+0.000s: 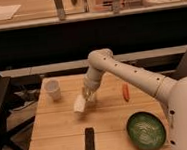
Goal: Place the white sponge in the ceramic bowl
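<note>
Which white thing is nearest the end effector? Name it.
The sponge: the tilted off-white block held at the end effector, left of centre on the table. The round cup stands apart, farther left.

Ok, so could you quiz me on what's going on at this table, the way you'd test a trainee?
1. Multiple choice: what is the gripper holding above the table? A) a spoon B) the white sponge C) a bottle
2. True or false: the sponge already lies inside the ceramic bowl.
3. Fill in: the bowl's colour is dark ___.

Key: 1 B. 2 False: the bowl sits apart from the sponge, near the front right corner of the wooden table as the camera sees it. 3 green.
</note>
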`<act>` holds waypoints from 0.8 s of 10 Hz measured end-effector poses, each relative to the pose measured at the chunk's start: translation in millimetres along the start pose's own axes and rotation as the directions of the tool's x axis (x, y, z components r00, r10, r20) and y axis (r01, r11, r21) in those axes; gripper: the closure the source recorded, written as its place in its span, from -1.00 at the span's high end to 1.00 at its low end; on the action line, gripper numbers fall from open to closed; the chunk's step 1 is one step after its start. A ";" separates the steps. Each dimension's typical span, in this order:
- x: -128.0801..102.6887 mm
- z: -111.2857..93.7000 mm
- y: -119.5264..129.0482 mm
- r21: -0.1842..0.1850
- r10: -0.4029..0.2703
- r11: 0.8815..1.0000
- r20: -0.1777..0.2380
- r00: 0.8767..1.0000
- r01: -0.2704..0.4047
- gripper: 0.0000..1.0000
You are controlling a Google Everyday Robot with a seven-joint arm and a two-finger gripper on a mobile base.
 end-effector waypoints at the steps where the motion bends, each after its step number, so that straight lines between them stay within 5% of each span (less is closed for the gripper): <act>1: -0.2 -2.5 1.7 0.000 0.001 1.000 -0.004 1.000 -0.001 -0.97; 8: 13.2 -33.5 39.8 0.005 0.048 0.999 -0.010 0.999 -0.048 -0.97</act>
